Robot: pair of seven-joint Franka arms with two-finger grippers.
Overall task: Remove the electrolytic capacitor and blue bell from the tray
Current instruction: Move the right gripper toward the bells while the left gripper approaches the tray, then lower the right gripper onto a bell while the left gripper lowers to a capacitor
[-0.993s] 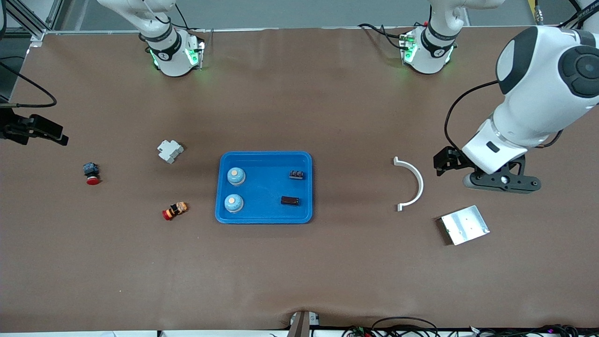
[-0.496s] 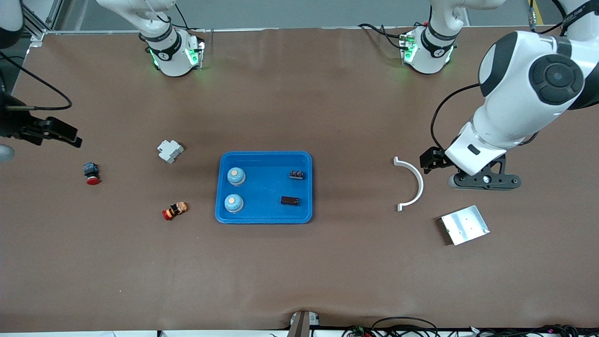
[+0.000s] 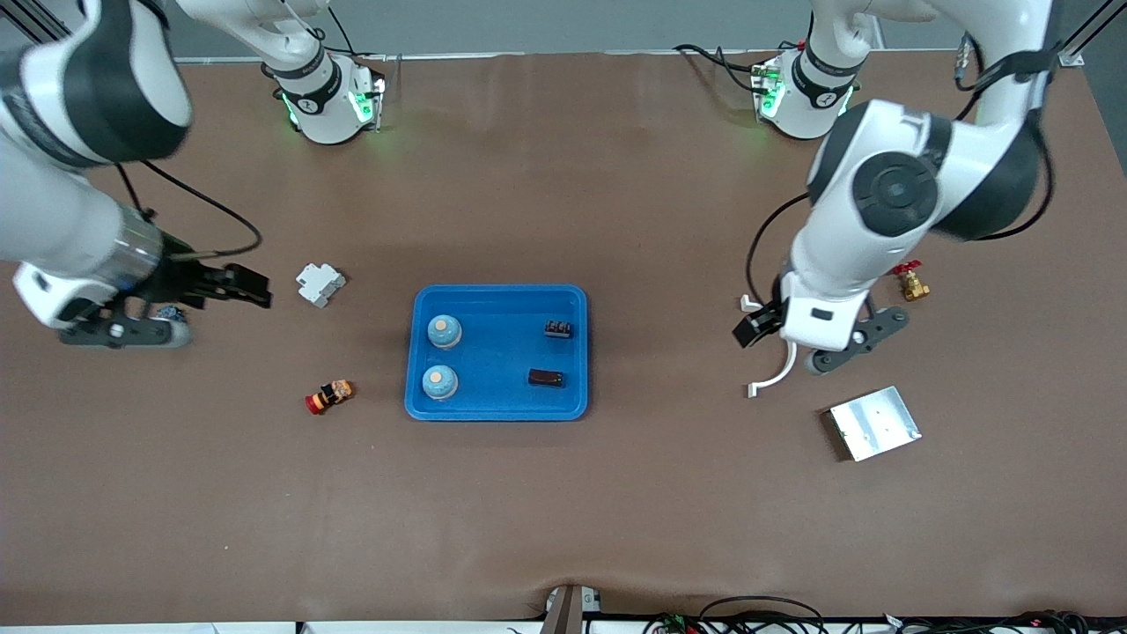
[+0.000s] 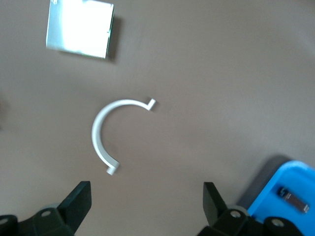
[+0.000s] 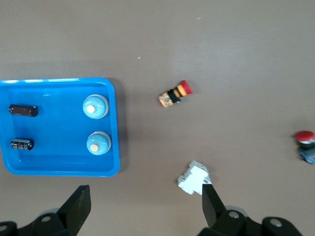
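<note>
Two light-blue bells (image 3: 444, 331) (image 3: 438, 382) and two dark capacitors (image 3: 558, 329) (image 3: 546, 378) lie in the blue tray (image 3: 497, 304) at mid-table. The right wrist view shows the tray (image 5: 54, 128), the bells (image 5: 95, 106) (image 5: 98, 143) and the capacitors (image 5: 23, 110) (image 5: 22, 144). My right gripper (image 3: 119, 335) (image 5: 145, 206) is open and empty, up over the table toward the right arm's end. My left gripper (image 3: 858, 339) (image 4: 146, 206) is open and empty, over the table beside a white arc. The left wrist view shows a tray corner (image 4: 302, 179) with one capacitor (image 4: 294, 198).
A white arc bracket (image 3: 775, 374) (image 4: 106, 132), a metal plate (image 3: 874, 423) (image 4: 80, 27) and a small brass valve (image 3: 909, 282) lie toward the left arm's end. A white clip part (image 3: 320, 284) (image 5: 194, 178), an orange-red button (image 3: 329, 396) (image 5: 174, 93) and a red push button (image 5: 305, 142) lie toward the right arm's end.
Both arms have swung inward toward the tray. The right gripper has come over the red push button. The left gripper has moved over the white arc, uncovering the brass valve.
</note>
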